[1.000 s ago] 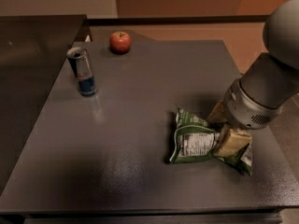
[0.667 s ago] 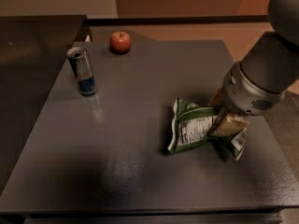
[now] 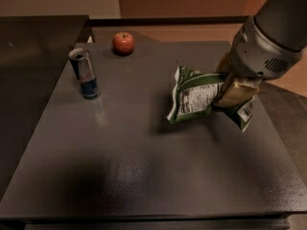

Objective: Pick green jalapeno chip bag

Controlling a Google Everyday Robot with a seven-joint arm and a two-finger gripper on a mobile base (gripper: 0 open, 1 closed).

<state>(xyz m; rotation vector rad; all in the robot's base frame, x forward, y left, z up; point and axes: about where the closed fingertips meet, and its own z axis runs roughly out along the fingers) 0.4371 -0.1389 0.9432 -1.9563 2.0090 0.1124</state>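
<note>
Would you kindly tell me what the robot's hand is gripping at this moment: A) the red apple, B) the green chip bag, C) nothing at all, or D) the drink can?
B: the hand, over the right side of the table, is shut on the green jalapeno chip bag, while the apple and the can sit untouched far to its left.

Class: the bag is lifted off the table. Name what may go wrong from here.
The end effector, over the table's right side, grips the green jalapeno chip bag around its middle, but the crinkly film may slip out. The bag's ends hang unsupported on each side; they may swing or sag back onto the table.
</note>
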